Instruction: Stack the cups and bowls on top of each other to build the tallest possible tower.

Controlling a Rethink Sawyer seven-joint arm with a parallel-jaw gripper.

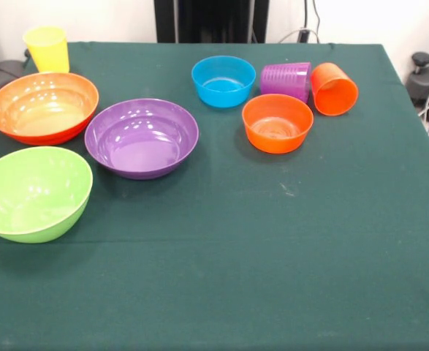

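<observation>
Glossy round plastic bowls, upright on the green cloth table (272,241): large orange bowl (43,107), purple bowl (142,137), lime bowl (33,192) at the left edge; small blue bowl (224,80), small orange bowl (277,123). Tapered tumblers: yellow cup (47,49) upright at the far left corner; ribbed purple cup (286,80) and smooth orange cup (334,88) lying tipped. Gripper out of sight.

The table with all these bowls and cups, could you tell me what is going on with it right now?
Nothing is being handled; the robot's tool is out of sight. On the green table sit five large and small bowls upright: orange bowl, purple bowl, tilted lime bowl, blue bowl and small orange bowl. The yellow cup stands; the purple cup and orange cup lie sideways. Nothing is stacked yet.
</observation>
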